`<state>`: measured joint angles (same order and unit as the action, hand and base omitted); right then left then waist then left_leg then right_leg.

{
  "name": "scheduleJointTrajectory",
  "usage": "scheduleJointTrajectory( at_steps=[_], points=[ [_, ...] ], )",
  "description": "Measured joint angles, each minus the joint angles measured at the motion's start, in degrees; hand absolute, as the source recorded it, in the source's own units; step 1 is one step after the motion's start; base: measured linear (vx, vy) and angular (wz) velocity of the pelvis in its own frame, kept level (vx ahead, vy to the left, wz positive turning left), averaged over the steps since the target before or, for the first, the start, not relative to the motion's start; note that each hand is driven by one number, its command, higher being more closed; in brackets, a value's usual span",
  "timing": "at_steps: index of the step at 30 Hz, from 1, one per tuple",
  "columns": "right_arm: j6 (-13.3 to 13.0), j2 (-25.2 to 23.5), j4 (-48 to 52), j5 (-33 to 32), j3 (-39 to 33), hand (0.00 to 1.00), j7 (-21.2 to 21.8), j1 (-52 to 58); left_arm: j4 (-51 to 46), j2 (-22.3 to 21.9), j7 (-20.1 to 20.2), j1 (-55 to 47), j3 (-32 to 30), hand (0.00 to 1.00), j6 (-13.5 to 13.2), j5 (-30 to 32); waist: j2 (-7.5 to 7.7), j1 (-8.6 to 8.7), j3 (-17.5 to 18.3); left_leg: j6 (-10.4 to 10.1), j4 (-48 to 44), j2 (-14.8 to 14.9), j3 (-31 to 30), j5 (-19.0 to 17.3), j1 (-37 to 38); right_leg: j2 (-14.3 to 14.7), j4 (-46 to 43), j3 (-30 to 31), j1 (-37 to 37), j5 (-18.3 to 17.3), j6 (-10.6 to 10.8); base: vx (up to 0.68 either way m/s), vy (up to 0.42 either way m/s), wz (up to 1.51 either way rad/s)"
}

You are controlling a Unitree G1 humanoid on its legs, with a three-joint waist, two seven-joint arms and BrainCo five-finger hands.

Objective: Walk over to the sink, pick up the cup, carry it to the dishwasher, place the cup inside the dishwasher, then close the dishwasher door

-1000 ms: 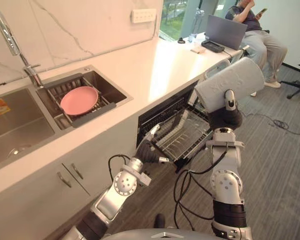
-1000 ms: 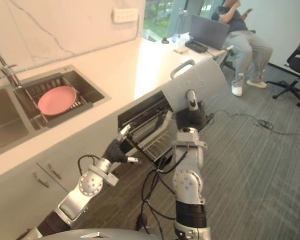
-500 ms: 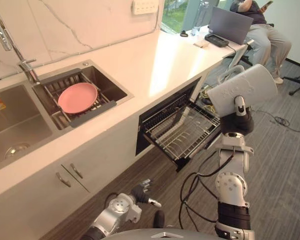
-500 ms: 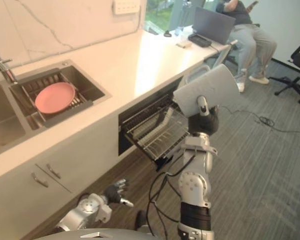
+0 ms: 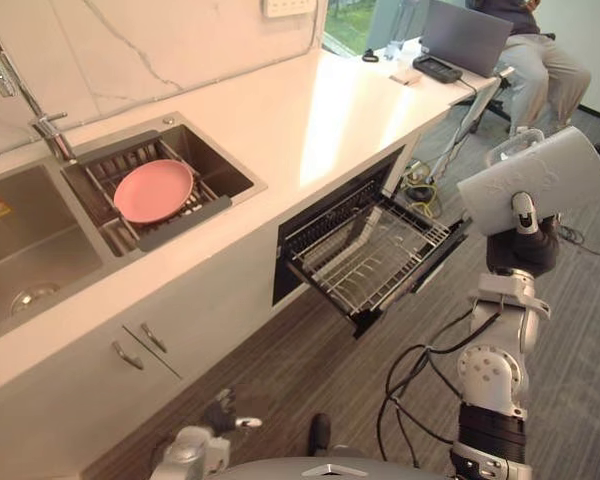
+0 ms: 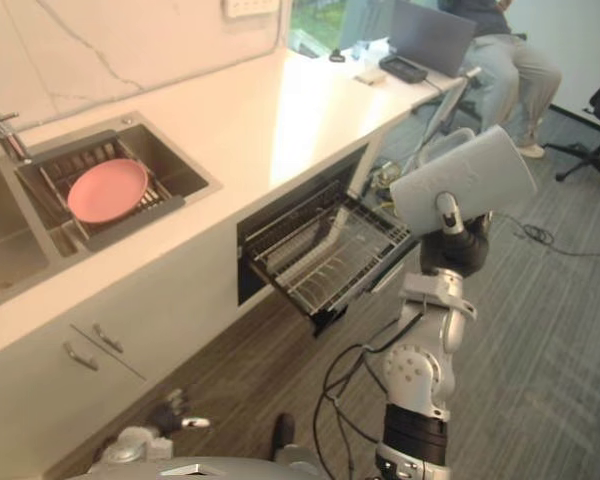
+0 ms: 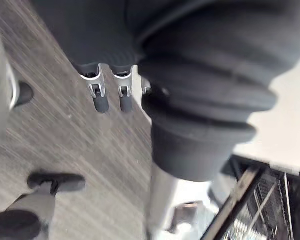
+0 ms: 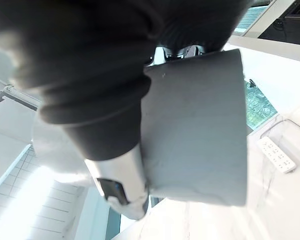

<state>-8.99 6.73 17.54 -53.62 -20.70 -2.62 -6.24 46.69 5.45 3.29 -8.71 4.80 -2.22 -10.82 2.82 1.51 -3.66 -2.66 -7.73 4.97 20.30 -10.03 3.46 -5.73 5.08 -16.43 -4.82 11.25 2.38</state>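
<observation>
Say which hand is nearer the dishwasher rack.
Right. The right hand, holding the cup, is raised beside the rack; the left hand hangs low by the cabinets, farther away.

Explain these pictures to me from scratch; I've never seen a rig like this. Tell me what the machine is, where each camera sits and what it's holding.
This is a two-legged humanoid robot with two arms. Two pictures come from a camera pair on its head, looking down. The other two come from cameras on its wrists, very close to each hand. The right robot hand is raised and grips a grey cup. The left robot hand hangs low above the floor, fingers relaxed, holding nothing. Ahead is a white counter with a sink containing a pink plate. Below the counter is the dishwasher, its rack pulled out. A person sits at the far end by a laptop.
</observation>
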Motion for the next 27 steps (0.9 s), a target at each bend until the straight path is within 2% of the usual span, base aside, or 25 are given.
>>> scheduleJointTrajectory(
  at_steps=[1, 3, 10, 11, 18, 23, 27],
  points=[
    [0.0, 0.0, 0.0, 0.01, -0.2, 1.0, 0.07, 0.0, 1.86, 0.03, -1.22, 0.0, -3.41, 0.0, -1.62, 0.28, 0.02, -0.08, -0.02, -0.03, 0.43, -0.11, 0.0, 0.25, 0.38, 0.0, 0.0, -0.03, 0.1, 0.0, 0.0, 0.0, 0.0, 0.0],
    [0.0, 0.01, 0.0, 0.02, -0.36, 1.0, 0.1, 0.0, 4.12, 0.1, -3.03, -0.21, -7.07, 0.0, -2.85, 0.27, 0.03, -0.05, -0.05, -0.05, 1.02, -0.26, 0.0, 0.44, 0.8, -0.02, 0.02, -0.06, 0.23, 0.0, 0.0, 0.0, 0.0, 0.0],
    [0.26, 0.01, -0.57, 0.02, -0.33, 1.0, 0.97, -0.35, 6.91, -0.25, -5.37, -1.73, -12.12, 0.0, -5.0, -0.03, 0.69, -0.1, -0.51, 0.03, 0.99, -0.3, -0.11, 0.56, 0.79, -0.11, 0.03, -0.11, 0.32, 0.0, 0.0, 0.0, -0.001, 0.0],
    [1.42, 0.01, -2.94, 0.03, -0.39, 1.0, 1.29, -1.17, 8.18, -1.0, -5.6, -1.34, -13.79, 0.0, -5.71, -0.06, 1.51, 0.54, -0.75, -0.06, 2.0, -0.48, -0.53, 1.34, 1.36, -0.11, 0.02, -0.36, 0.59, -0.07, -0.04, 0.0, 0.0, 0.0],
    [1.43, 0.01, -2.94, 0.03, -0.3, 1.0, 1.34, -0.36, 8.38, -0.99, -5.51, -1.33, -14.23, 0.0, -5.69, -0.21, 1.5, 0.78, -0.75, 0.0, 1.98, -1.01, -1.02, 1.36, 1.27, -0.15, 0.01, -0.07, 0.57, 0.01, -0.02, 0.0, 0.003, 0.02],
    [1.33, -0.01, -2.94, 0.02, -0.16, 1.0, 1.42, 2.73, 8.84, -1.06, -4.98, -1.07, -15.15, 0.0, -5.15, -0.51, 1.45, 1.37, -0.77, 0.96, 1.8, -2.42, -1.61, 1.55, -0.73, -1.09, -0.14, 0.4, -1.11, 0.82, 0.44, -0.03, 0.026, 0.04],
    [1.21, -0.59, -2.79, 0.25, 0.39, 1.0, 1.42, 5.77, 9.17, -1.36, -3.82, -1.08, -17.19, 0.0, -3.96, -1.47, 1.38, 1.64, -0.82, 1.3, 0.74, -2.63, -1.73, -0.17, -1.72, -1.38, -0.39, 2.22, -1.36, 0.37, 1.19, -0.04, 0.026, -0.06]
  ],
)
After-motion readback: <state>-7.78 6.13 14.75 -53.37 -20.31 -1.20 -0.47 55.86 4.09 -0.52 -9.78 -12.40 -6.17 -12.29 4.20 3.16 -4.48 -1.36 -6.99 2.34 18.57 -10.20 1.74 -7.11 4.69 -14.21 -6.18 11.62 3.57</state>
